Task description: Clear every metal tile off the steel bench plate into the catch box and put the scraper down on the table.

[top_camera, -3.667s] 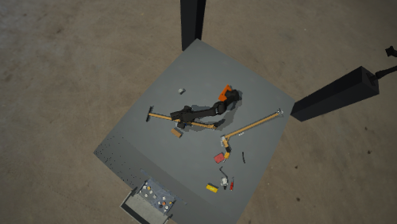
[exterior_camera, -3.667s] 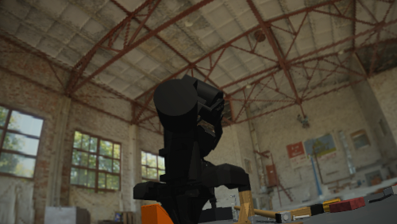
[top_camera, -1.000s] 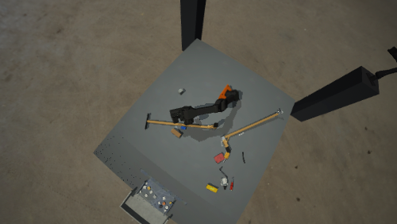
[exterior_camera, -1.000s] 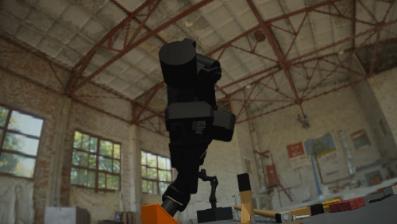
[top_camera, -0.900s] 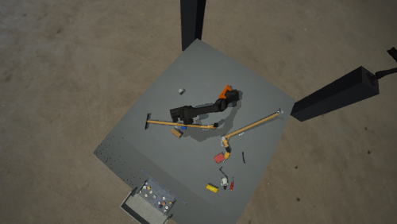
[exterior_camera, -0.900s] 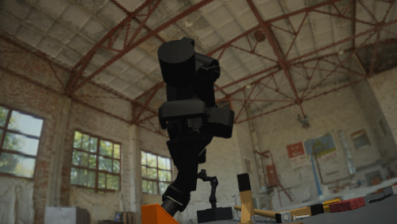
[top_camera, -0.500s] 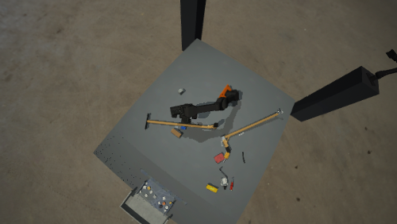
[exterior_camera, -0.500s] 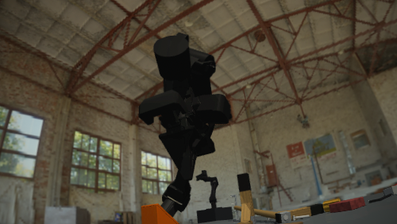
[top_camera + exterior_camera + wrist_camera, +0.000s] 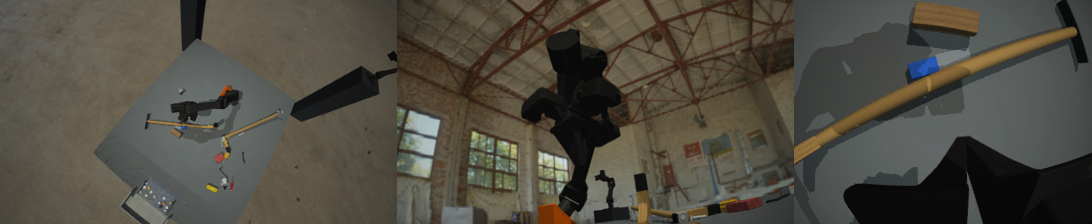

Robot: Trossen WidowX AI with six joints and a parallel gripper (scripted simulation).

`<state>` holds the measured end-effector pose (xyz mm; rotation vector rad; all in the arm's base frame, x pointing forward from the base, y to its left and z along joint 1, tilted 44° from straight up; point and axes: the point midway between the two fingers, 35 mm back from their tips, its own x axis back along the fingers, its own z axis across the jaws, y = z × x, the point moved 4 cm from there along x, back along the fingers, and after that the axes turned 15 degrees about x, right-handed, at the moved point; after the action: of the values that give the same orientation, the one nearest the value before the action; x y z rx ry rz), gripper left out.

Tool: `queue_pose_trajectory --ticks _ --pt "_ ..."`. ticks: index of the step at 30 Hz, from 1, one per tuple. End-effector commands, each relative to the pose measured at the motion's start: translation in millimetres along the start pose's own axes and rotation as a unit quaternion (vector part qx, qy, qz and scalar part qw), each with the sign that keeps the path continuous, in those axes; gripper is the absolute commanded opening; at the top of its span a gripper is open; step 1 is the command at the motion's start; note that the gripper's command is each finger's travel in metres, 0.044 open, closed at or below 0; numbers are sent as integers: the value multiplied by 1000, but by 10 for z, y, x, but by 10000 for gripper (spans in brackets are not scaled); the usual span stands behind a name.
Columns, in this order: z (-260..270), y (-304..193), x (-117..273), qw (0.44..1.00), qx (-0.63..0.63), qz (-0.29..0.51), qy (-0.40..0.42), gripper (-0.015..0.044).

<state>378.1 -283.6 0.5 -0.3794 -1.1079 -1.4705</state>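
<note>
My gripper is shut, with nothing between its fingertips; in the top view it hangs beside the scraper's handle. The long scraper lies on the table, with a wooden handle, a black blade at its left end in the top view and a dark grip at the other. In the wrist view its handle crosses beyond the fingertips, apart from them. The steel plate is at the table's lower edge in the top view, with several small white and orange tiles on it. The grey catch box adjoins its outer side.
A blue block lies against or close by the handle, with a wooden block beyond. A second long-handled tool, a red block, a yellow block and a red-handled tool lie farther right.
</note>
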Motion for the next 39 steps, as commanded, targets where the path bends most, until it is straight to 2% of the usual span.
queue_pose_trajectory --ticks 1,21,39 --pt "-1 -21 80 999 -43 -1 -6 0" --pt "1 -118 355 953 -302 -18 -16 0" --pt "-24 -110 154 950 -310 -19 -16 0"
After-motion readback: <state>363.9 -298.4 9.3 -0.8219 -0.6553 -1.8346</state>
